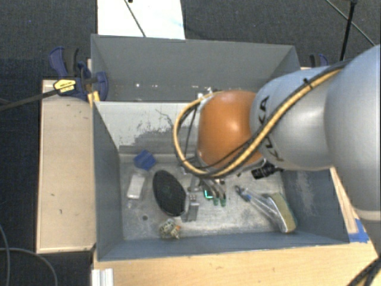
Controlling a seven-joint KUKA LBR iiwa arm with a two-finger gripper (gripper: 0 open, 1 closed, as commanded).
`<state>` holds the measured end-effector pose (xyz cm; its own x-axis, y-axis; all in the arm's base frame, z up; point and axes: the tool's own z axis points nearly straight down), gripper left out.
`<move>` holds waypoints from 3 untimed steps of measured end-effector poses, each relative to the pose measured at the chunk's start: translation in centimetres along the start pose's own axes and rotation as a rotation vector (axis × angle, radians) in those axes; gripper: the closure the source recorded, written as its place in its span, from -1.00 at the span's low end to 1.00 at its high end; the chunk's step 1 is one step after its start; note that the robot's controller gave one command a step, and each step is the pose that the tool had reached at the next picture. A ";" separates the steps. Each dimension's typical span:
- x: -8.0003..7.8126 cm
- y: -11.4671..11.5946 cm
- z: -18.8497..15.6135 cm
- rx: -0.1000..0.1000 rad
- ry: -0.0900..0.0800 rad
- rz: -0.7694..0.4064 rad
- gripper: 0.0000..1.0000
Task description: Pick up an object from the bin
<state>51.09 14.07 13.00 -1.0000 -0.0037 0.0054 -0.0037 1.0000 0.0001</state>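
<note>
The gripper [205, 196], its opening impossible to tell, hangs just right of one smooth black oval pad [168, 192], with one blue block [144, 159] above that pad, one pale block [136, 187] left, one crumpled scrap [169, 228] below, one shiny tool [275, 210] well right.

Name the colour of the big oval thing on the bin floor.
The oval thing is black, seen best in the camera view.
</note>
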 end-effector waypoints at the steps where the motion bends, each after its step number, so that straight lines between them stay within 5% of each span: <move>1: 0.7 1.5 5.9 0.001 -0.003 0.122 -1.00; 2: 0.3 1.3 5.5 0.001 -0.014 0.128 1.00; 3: 0.9 2.8 -7.8 -0.004 -0.013 0.153 1.00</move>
